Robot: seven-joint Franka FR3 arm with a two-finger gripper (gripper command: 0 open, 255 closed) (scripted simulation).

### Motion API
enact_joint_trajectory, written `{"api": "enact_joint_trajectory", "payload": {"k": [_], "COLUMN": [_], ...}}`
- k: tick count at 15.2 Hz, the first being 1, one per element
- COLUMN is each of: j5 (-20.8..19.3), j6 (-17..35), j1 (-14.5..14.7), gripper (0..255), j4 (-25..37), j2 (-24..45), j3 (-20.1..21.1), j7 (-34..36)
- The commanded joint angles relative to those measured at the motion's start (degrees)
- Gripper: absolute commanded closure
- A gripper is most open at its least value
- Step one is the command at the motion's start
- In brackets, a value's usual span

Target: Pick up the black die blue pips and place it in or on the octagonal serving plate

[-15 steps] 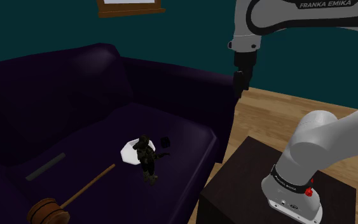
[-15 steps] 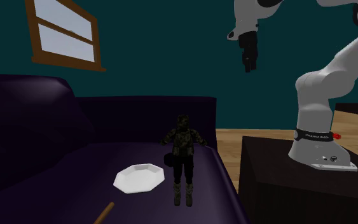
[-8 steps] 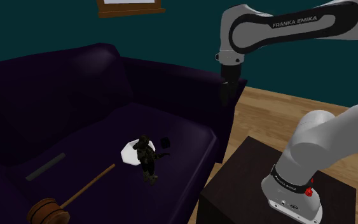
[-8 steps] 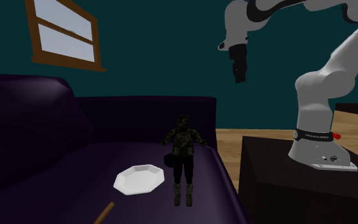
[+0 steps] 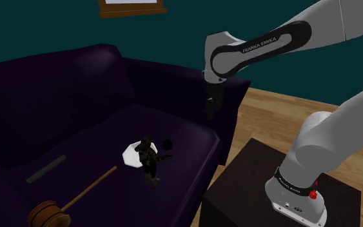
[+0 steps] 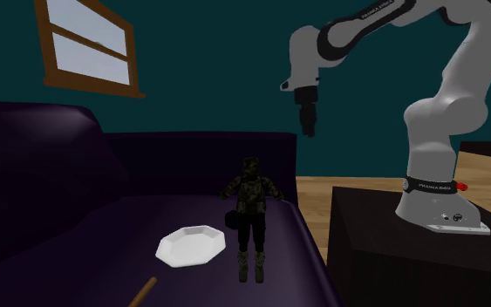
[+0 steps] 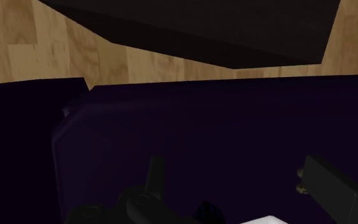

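Swinging in over the sofa (image 5: 77, 97) now, the hand (image 5: 211, 108) is nearing the black die (image 5: 167, 142), and it's open.

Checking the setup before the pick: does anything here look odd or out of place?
Nothing spilled or damaged. Oddly, the white plate, black die, camouflaged figure and wooden mallet all rest on a dark sofa seat, not a table.

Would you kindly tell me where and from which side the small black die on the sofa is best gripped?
Grip the die across two opposite flat faces, coming from straight above: it sits on the sofa cushion with the plate and toy soldier close beside it, so a sideways approach looks crowded.
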Motion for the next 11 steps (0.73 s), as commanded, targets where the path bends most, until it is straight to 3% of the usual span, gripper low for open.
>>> {"api": "enact_joint_trajectory", "payload": {"k": [1,11], "j5": [0.20,-0.38], "j6": [4.43,21.27], "j1": [0.47,2.03], "gripper": [0,0], "j4": [0.24,7.84], "j2": [4.05,26.23], "j3": [0.48,2.25], "j7": [0.00,-0.09]}}
